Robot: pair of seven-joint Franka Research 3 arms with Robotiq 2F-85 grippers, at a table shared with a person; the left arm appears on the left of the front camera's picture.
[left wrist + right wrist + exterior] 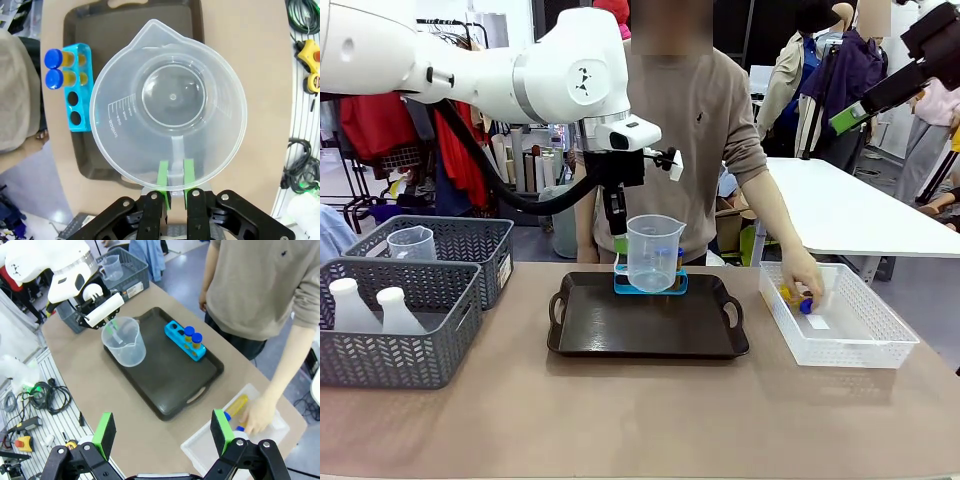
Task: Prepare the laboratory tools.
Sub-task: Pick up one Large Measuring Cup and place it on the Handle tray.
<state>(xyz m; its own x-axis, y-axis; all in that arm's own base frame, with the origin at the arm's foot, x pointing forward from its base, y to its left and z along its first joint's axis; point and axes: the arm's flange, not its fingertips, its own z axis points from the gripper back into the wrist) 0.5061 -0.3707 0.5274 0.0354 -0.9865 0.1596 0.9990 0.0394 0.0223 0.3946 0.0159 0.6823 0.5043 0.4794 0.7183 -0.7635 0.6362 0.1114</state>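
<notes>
Left gripper [175, 182] pinches handle of beaker [170, 100] at 6 o'clock; beaker over dark tray [125, 30]; blue rack [76, 107] at 9 o'clock, holding two capped tubes [52, 59].

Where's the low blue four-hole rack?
Front view: blue rack at the back of the dark brown tray, behind the clear plastic beaker the left pincer holds.

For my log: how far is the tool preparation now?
Done: the rack is on the tray with two tubes. In hand: the left pincer grips the beaker over the tray; a person's hand reaches into the clear bin. Left: two empty rack holes, two flasks in the grey basket.
</notes>
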